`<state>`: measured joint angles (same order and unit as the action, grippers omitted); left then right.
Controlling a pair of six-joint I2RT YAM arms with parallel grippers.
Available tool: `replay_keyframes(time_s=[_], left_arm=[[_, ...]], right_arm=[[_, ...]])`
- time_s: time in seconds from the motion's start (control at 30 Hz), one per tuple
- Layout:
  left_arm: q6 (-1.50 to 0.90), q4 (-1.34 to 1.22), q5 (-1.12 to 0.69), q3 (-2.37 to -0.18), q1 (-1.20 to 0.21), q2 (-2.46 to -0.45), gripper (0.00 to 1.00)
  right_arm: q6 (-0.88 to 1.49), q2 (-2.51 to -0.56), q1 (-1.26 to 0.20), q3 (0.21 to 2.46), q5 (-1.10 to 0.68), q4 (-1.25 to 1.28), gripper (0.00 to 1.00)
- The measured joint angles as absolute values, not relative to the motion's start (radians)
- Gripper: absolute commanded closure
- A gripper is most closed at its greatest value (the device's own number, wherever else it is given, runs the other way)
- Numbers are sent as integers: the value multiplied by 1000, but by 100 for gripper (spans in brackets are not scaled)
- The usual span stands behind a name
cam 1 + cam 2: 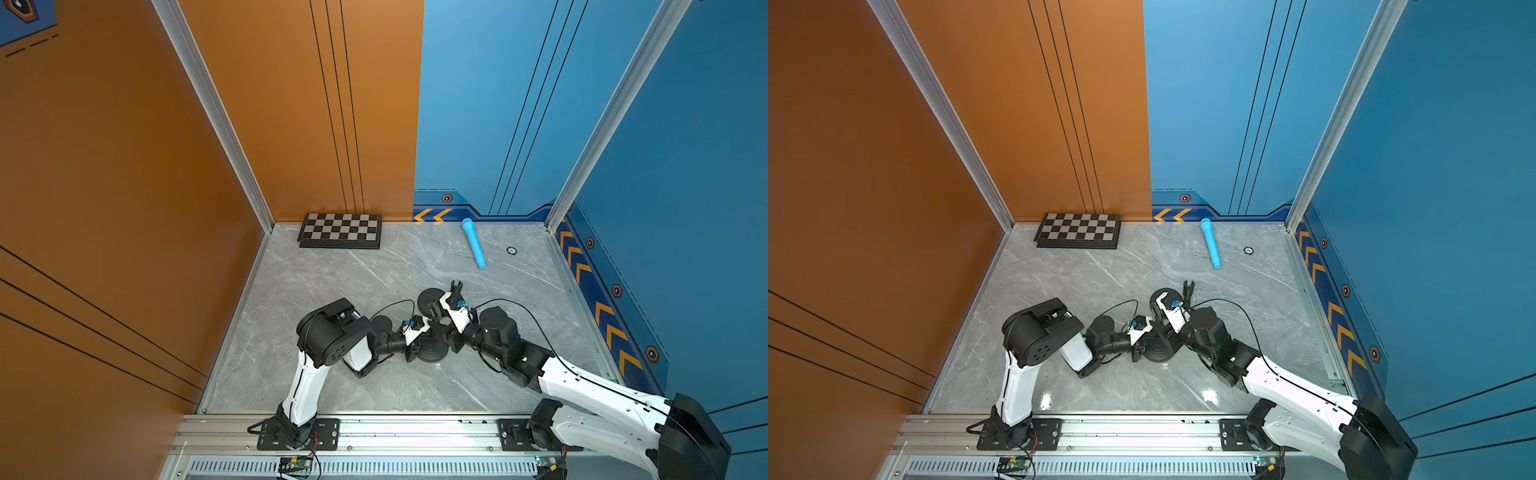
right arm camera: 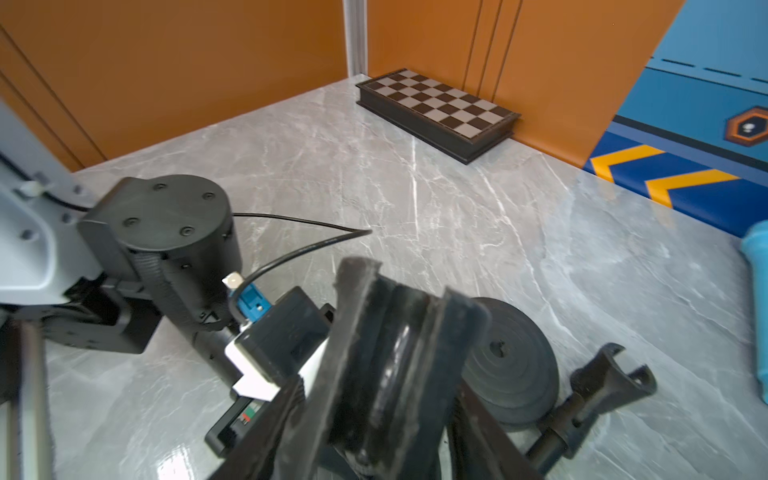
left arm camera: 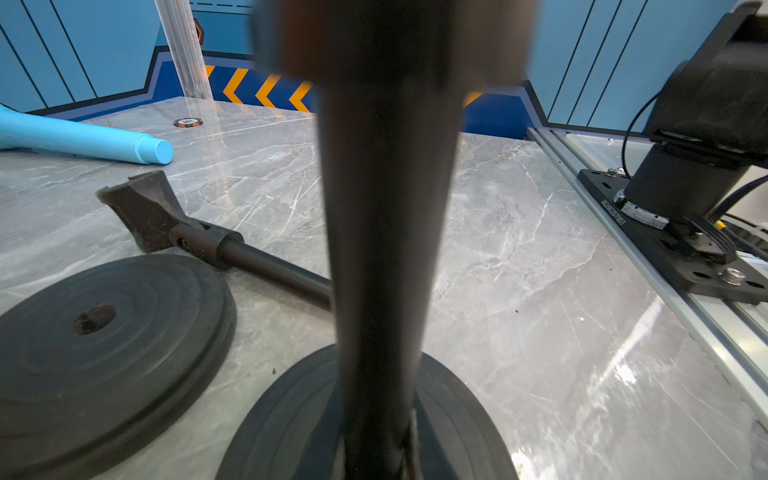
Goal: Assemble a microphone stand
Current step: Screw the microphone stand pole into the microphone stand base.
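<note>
Far-left corner: you've got a folded black-and-silver chessboard [image 1: 340, 231] lying flat against the orange wall, well apart from the work. It looks like a bystander.
Left gripper: your left gripper [image 1: 419, 345] is closed tight on the upright black metal pole [image 3: 386, 249], I reckon to keep it plumb over its foot.
Pole foot: the pole stands in the middle of a round black ribbed base [image 3: 457, 415], which sits flat on the grey marble-look tabletop [image 1: 332, 311]. Whether it's seated home, I can't tell.
Spare base: a second round black ribbed disc [image 3: 108, 332], its centre hole empty, lies just beside the first.
Right gripper: your right gripper [image 2: 409, 291] has its pads apart on either side of the pole's upper part. The view is blurred, so contact is unclear. It's likely there to steady or twist.
Clip rod: a thin black rod with a forked clip [image 2: 611, 374] lies flat just beside the spare disc, handy for a later pick, I'd guess.
Microphone: the light-blue plastic microphone [image 1: 473, 243] lies near the blue back wall, well apart from both grippers. It probably goes on last.
Token: a small round chip [image 1: 511, 250] lies near the microphone, and its print is unreadable.
Writing: white characters run along the right arm's black mounting plate [image 3: 648, 232], too small to read surely. You've no brand name showing anywhere.
</note>
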<state>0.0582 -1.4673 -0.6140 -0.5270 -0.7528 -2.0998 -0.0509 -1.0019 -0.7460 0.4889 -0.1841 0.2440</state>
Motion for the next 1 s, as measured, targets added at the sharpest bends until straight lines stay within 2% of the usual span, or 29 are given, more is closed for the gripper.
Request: replay_keyframes(time_s=[0.17, 0.27, 0.43, 0.53, 0.6, 0.67, 0.8, 0.87, 1.0], left_arm=[[71, -1466, -648, -527, -753, -2100, 100], [75, -1465, -662, -527, -752, -2100, 100], [75, -1459, -699, -524, -743, -2101, 100], [52, -1455, -727, -523, -734, -2101, 99], [53, -1455, -730, -523, -734, -2101, 94], [53, -1455, -731, -523, -734, -2101, 87], [31, -1454, -731, -523, -735, -2100, 78], [-1, -1454, -725, -522, -735, -2099, 74], [-60, -1442, -650, -504, -751, -2075, 73]], right_arm=[[-154, -1027, -625, 490, -442, 237, 41], [-200, -1095, -588, 505, -558, 226, 47], [-264, -1184, -579, 536, -680, 224, 77], [-311, -1187, -579, 538, -686, 232, 83], [-307, -1184, -580, 532, -681, 241, 90], [-291, -1170, -590, 515, -656, 262, 99], [-203, -1116, -658, 451, -494, 338, 100], [-125, -1094, -731, 411, -336, 404, 100], [32, -1102, -913, 347, 67, 536, 100]])
